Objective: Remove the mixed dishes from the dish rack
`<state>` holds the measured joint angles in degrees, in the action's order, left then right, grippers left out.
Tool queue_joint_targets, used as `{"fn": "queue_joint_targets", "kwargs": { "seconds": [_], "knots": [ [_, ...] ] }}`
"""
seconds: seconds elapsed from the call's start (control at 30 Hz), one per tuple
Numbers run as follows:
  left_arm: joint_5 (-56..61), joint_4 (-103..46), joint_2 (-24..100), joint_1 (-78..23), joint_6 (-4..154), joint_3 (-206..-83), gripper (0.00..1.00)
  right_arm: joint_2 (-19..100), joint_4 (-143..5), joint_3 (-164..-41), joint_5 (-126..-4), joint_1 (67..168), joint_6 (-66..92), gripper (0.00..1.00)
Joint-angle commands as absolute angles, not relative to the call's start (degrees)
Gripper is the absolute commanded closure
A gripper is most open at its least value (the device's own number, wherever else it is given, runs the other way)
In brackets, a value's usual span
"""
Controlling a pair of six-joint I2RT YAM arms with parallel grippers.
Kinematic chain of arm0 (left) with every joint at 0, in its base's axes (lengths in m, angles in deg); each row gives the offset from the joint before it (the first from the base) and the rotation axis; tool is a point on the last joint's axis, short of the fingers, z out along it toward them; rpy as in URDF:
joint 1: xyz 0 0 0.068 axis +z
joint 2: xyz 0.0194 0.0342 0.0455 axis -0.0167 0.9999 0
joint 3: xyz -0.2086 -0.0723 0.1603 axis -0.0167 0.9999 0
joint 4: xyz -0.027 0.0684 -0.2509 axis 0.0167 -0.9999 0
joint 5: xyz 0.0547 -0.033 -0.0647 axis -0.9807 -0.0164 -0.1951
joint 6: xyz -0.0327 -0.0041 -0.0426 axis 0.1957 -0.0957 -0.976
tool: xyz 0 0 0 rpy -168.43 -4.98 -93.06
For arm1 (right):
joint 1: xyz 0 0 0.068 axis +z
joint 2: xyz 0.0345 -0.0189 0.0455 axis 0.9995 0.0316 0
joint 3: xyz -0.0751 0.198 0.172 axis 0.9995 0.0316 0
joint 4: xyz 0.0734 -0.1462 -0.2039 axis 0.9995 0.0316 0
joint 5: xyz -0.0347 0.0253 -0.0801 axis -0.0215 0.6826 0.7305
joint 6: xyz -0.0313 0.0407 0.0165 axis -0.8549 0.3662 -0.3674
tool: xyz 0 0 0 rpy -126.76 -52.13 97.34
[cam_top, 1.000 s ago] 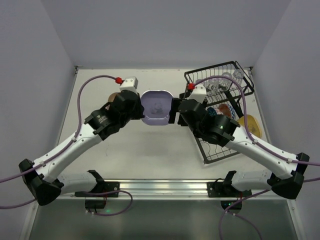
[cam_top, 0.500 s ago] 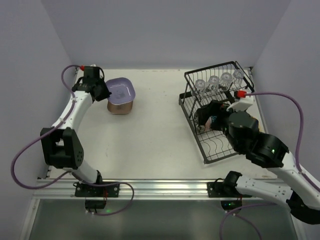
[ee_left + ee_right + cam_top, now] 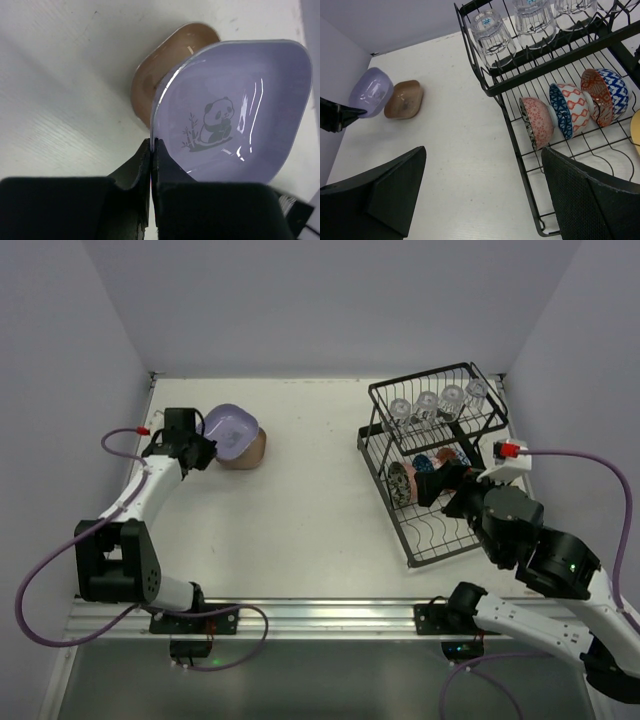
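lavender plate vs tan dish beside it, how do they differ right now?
Colour: the lavender plate is pale purple with a panda print; the tan dish is brown.
Grip: the left pincer clamps the lavender plate's rim; no pincer touches the tan dish.
Pose: the lavender plate is tilted; the tan dish lies on the table.
Shared: rounded-square outline, both out of the dish rack.

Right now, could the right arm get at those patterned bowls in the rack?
Probably yes. The right gripper is open, well above the patterned bowls standing on edge low in the dish rack; only its upper shelf crowds them.
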<state>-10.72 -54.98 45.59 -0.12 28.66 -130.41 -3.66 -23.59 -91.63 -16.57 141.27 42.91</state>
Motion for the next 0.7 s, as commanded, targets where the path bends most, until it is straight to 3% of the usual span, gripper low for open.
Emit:
{"fn": "queue_joint_targets", "kwargs": {
  "seconds": [0.0,0.2,0.67],
  "knots": [
    [-21.31,-49.43,43.28,-4.81,11.92,-134.37,1.0,-5.67,-23.95,-90.43,-16.67,141.19,44.72,0.01],
    [-23.0,-59.55,51.9,-5.62,4.7,-143.18,1.0,-7.6,-23.95,-88.49,-18.43,141.1,44.9,0.01],
    [-28.18,-62.28,56.56,-10.18,-2.68,-141.88,1.0,-11.21,-23.95,-87.88,-17.72,141.19,42.53,0.01]
  ]
}}
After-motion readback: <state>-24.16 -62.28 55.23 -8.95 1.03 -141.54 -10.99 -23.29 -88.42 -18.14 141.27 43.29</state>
